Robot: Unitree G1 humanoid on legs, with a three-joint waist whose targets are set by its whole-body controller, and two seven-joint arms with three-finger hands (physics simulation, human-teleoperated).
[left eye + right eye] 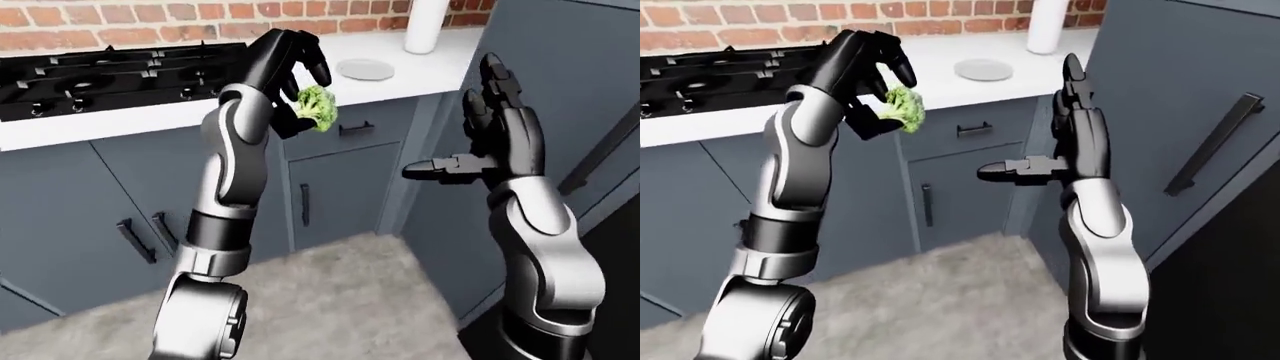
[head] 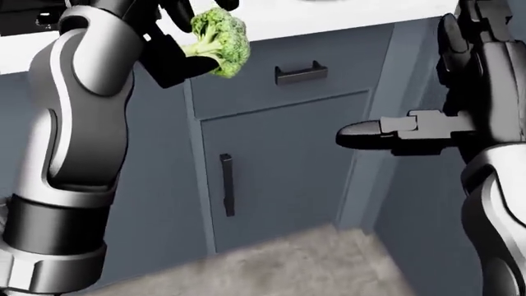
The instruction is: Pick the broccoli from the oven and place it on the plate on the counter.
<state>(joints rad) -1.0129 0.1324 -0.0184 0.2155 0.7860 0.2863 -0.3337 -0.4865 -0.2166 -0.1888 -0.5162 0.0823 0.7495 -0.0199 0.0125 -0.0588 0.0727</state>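
Left-eye view showed the left hand [image 1: 290, 71] raised and clenched around the broccoli [image 1: 317, 106], which hung at the level of the white surface's [image 1: 130, 120] edge, left of the small round plate [image 1: 364, 70] lying on that surface near a white cylinder [image 1: 428, 24], with the black cooktop [image 1: 100, 75] further left under a brick wall. Head view caught the broccoli [image 2: 217, 38] near the top, above a grey drawer with a dark handle [image 2: 300, 72], while the right hand [image 2: 436, 123] stood released, thumb pointing left. Right-eye view showed that right hand [image 1: 1060, 142] upright, fingers straight, grasping nothing, below and right of the plate [image 1: 983, 70].
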